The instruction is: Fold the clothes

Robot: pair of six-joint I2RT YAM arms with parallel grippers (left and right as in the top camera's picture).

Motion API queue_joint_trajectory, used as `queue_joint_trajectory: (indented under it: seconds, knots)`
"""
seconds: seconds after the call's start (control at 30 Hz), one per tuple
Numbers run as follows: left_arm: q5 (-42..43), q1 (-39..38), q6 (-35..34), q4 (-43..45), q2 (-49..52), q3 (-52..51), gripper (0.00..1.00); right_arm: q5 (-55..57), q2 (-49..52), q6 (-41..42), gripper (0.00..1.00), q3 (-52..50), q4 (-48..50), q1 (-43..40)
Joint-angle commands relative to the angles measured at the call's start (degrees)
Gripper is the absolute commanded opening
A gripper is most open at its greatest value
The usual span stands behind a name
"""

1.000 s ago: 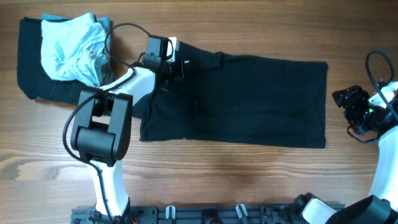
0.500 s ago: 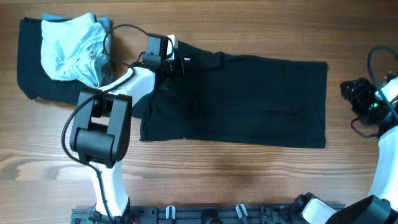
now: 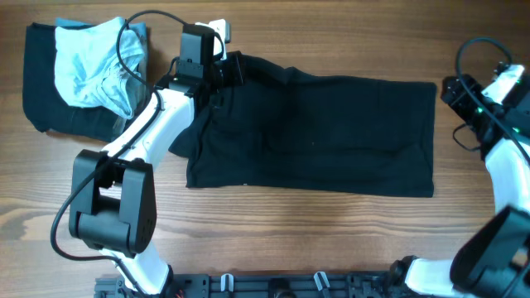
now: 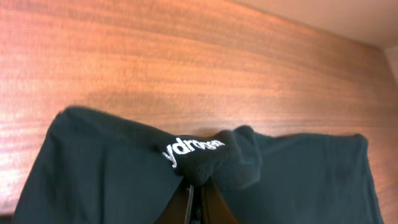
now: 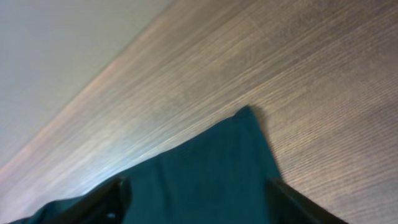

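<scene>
White lettering [image 4: 193, 149] is seen in the left wrist view on a bunched fold of the black garment [image 4: 93, 168]. It can be read as "ydrogen", and anything before the "y" is hidden by the fold. No other writing can be made out.

Three garments are counted on the wooden worktop [image 3: 315, 240]. The black garment [image 3: 331, 132] is spread flat across the middle. A second black garment [image 3: 37, 99] lies at the far left corner, and one light blue garment [image 3: 91, 62] is crumpled on top of it.

Two arms are in view. The left gripper [image 3: 225, 70] is placed at the spread garment's far left corner, and its jaws are closed on the lettered fold, which is pinched between them. The right gripper [image 3: 451, 87] is held just beside the garment's far right corner. In the right wrist view its jaws stand wide apart, and the corner of the black garment [image 5: 205, 174] is seen between the two fingers [image 5: 106, 199] of the right gripper [image 5: 199, 208].
</scene>
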Motion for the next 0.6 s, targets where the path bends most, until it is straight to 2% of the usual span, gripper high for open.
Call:
queue_joint_trajectory:
  seconds: [0.0, 0.17, 0.27, 0.57]
  knots:
    - [0.26, 0.15, -0.52, -1.38, -0.96, 0.24, 0.04, 2.75, 6.64, -2.19, 0.86, 0.22, 5.35, 0.11]
    - [-0.42, 0.28, -0.26, -5.46, -1.44, 0.24, 0.04, 3.02, 13.6, -1.9, 0.86, 0.28, 11.26, 0.11]
    - [-1.88, 0.37, -0.11, -7.41, -2.56, 0.24, 0.04, 3.04, 18.23, -1.84, 0.82, 0.42, 14.64, 0.13]
    - [-1.88, 0.37, -0.13, -8.87, -3.41, 0.24, 0.04, 5.38, 21.07, -1.75, 0.8, 2.54, 16.2, 0.5]
